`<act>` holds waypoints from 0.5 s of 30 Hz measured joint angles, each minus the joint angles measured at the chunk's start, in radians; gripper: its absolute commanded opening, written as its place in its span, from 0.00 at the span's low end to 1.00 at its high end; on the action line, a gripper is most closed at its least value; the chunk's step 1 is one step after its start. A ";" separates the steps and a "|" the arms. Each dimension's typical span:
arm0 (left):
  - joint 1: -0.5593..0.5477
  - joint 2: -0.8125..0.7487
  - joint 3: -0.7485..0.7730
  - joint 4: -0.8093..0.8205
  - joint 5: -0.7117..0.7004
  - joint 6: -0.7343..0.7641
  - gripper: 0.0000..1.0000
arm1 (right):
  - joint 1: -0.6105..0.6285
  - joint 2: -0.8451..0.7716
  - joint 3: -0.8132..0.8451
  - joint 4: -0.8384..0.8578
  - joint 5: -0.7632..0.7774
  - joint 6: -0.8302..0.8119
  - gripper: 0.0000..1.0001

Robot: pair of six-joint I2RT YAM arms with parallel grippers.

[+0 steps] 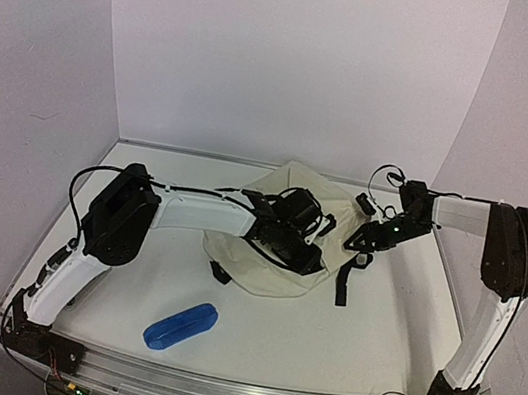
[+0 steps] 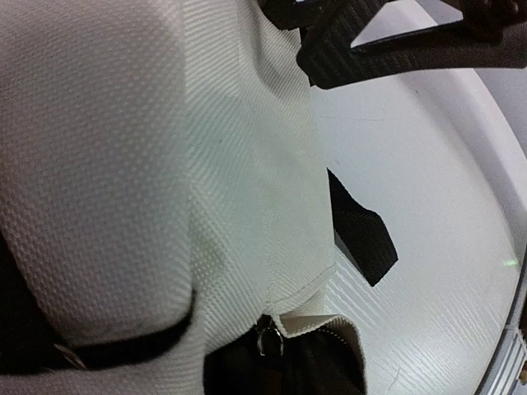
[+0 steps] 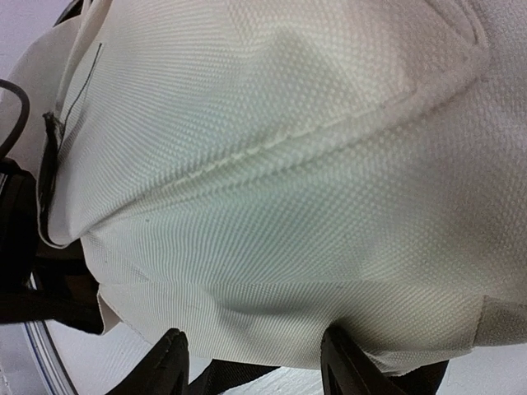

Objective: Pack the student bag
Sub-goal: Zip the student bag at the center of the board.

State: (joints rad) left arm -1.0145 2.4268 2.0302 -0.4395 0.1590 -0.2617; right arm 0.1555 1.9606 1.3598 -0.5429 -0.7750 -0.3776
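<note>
One student bag [image 1: 261, 276] — one pencil case [image 1: 181, 325]

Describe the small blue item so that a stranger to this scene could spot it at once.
On the white table, a big cream student bag sits mid-table. Nearer the front edge, left of centre, the pencil case lies alone, apart from the bag. It is the only blue thing, small and oblong.
</note>
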 measured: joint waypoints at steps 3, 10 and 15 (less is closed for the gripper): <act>0.007 -0.001 -0.014 0.025 0.004 -0.026 0.07 | 0.000 0.000 0.001 -0.005 0.000 -0.010 0.54; 0.013 -0.052 -0.066 0.035 0.001 -0.042 0.00 | 0.000 0.011 0.029 -0.027 0.001 -0.009 0.54; 0.008 -0.127 -0.077 -0.009 -0.005 -0.023 0.00 | 0.000 0.069 0.086 -0.024 0.000 0.012 0.54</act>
State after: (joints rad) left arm -1.0069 2.3002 1.9533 -0.4482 0.1535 -0.2848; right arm 0.1558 2.0292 1.4460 -0.5671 -0.7746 -0.3656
